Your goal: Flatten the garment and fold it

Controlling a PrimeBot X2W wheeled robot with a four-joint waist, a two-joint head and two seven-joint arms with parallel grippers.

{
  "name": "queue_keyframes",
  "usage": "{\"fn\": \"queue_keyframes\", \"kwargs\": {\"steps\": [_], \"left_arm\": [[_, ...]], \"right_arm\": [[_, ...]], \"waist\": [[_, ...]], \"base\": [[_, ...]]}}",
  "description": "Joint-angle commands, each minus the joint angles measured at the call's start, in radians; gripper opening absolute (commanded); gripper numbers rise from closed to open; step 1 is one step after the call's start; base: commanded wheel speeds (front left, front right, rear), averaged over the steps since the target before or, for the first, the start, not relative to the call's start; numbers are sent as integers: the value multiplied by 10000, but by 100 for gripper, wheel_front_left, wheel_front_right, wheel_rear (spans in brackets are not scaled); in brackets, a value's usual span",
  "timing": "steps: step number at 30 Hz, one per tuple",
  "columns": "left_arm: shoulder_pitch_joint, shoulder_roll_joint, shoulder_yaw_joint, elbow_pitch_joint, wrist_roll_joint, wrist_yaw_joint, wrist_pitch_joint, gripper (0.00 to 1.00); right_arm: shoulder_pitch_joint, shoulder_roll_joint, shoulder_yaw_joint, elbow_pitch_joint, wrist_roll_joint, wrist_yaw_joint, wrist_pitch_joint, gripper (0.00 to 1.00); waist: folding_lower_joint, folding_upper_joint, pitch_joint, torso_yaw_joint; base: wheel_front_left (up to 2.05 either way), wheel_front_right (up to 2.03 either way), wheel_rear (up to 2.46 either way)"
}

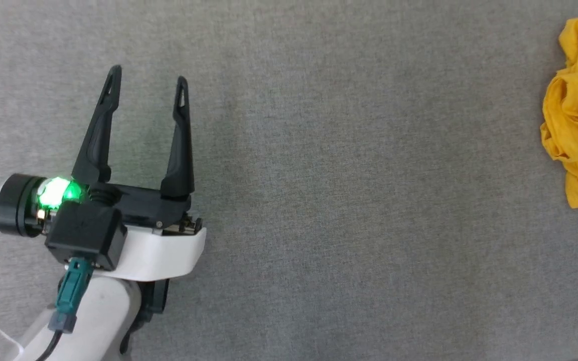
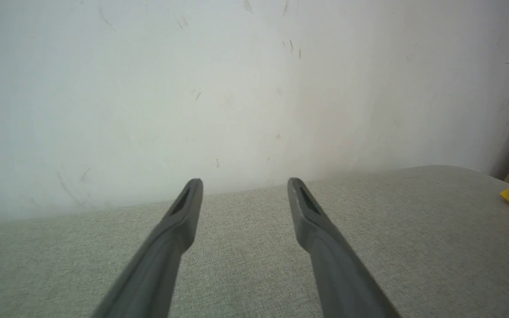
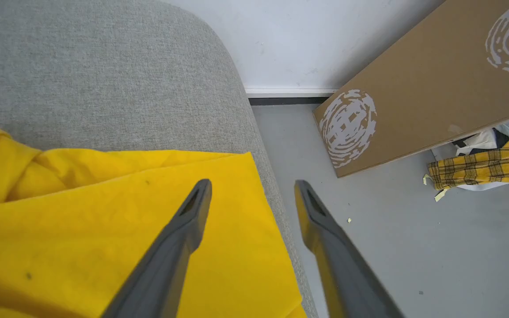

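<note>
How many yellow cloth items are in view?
2: the garment crumpled on the grey surface, far right; a plaid cloth on the floor by the cardboard. Others may be hidden.

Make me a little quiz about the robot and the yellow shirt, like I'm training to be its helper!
1. True or false: the garment lies flat and neatly folded on the grey surface.
2. In the head view, where is the garment relative to the left pincer? A) between its fingers; B) far to its right, at the picture's edge; C) touching one of its fingers.
3. Fill in: in its wrist view, the right pincer hangs over the garment's edge with its jaws ____.
Key: 1 false, it is crumpled in a heap. 2 B. 3 open.
</note>
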State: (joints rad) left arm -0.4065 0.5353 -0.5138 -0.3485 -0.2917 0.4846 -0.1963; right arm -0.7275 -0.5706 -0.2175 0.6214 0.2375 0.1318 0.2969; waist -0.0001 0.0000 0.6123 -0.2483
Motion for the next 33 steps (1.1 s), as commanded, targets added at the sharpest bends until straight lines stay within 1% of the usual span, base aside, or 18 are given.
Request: {"fn": "queue_keyframes", "kwargs": {"steps": [1, 5, 7, 12, 15, 20, 25, 29, 33], "left_arm": [[218, -68, 72, 121, -51, 49, -147, 100], [495, -247, 210, 348, -161, 185, -394, 100], [689, -338, 233, 408, -260, 166, -481, 100], [1219, -581, 430, 552, -587, 104, -604, 100], [1544, -702, 536, 628, -694, 53, -633, 100], [2059, -910, 760, 749, -876, -59, -649, 100], [2713, -1104, 1046, 920, -1088, -157, -652, 100], [3083, -1206, 1089, 1153, -1185, -321, -653, 100], [3325, -1459, 1190, 1279, -1118, -449, -654, 100]], "right_arm": [[210, 25, 67, -113, 171, -11, -136, 100], [717, 139, 239, -685, 657, -11, -482, 100], [1064, 213, 320, -1110, 892, -11, -640, 100], [2070, 621, 400, -2437, 1476, -11, -747, 100], [2720, 941, 203, -3337, 1597, -11, -843, 100], [3725, 1842, -330, -4803, 1360, -11, -1372, 100], [4657, 2958, -381, -6127, 857, -11, -1933, 100], [5406, 3644, -154, -6821, 424, -11, -2207, 100], [6136, 4243, -53, -7249, -67, -11, -2724, 100]], "waist": [[1, 0, -472, 145], [1, 0, -1072, 347], [1, 0, -1377, 458], [1, 0, -2120, 692], [1, 0, -2536, 884], [1, 0, -3105, 1198], [1, 0, -3677, 1417], [1, 0, -4033, 1570], [1, 0, -4317, 1752]], "base": [[0, 0, 0], [0, 0, 0], [0, 0, 0], [0, 0, 0], [0, 0, 0], [0, 0, 0], [0, 0, 0], [0, 0, 0], [0, 0, 0]]}}
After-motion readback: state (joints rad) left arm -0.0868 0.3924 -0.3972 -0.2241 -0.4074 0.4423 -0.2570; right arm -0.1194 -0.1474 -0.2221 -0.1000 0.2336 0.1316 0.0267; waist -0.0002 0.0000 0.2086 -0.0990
